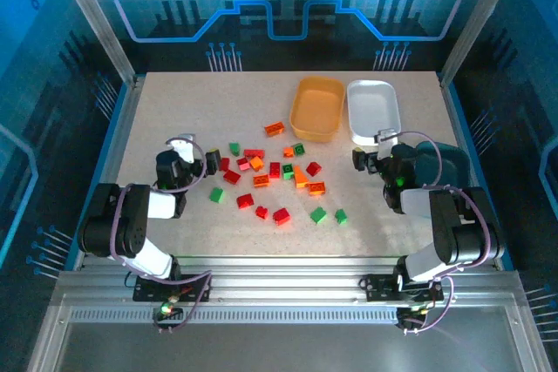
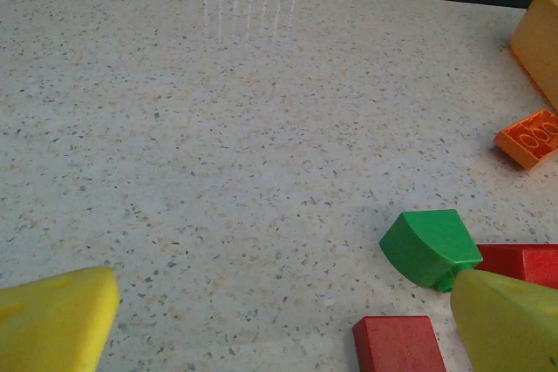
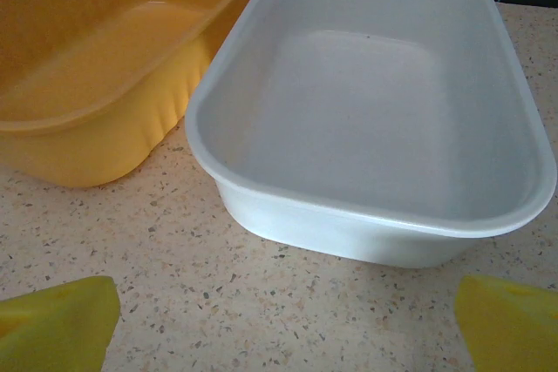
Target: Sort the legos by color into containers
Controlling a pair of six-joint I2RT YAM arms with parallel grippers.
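Speckled beige stone-look table (image 1: pixel 174 111) carries the legos (image 1: pixel 270 172), scattered loose across its middle in red, orange and green. None lies in a tray.

The orange tray (image 1: pixel 317 108) and the white tray (image 1: pixel 373 111) sit side by side at the far right, nearly touching along their long sides. The dark teal tray (image 1: pixel 449 163) lies nearer, at the right edge, partly hidden by the right arm.

The left gripper (image 1: pixel 209 161) hangs low at the left fringe of the pile, its jaws spread wide. In the left wrist view its yellow fingertips (image 2: pixel 61 320) frame bare tabletop. A green brick (image 2: pixel 429 246) with a rounded side rests just beside the right-hand tip, with one red brick (image 2: pixel 397 344) near it and another (image 2: pixel 523 263) behind. An orange brick (image 2: pixel 530 137) lies farther off, near the orange tray's corner (image 2: pixel 540 32).

The right gripper (image 1: pixel 370 152) hovers just near of the white tray, jaws likewise spread and holding nothing. In its wrist view the white tray (image 3: pixel 375 215) stands between the fingertips, with the orange tray (image 3: pixel 96 137) to its left.
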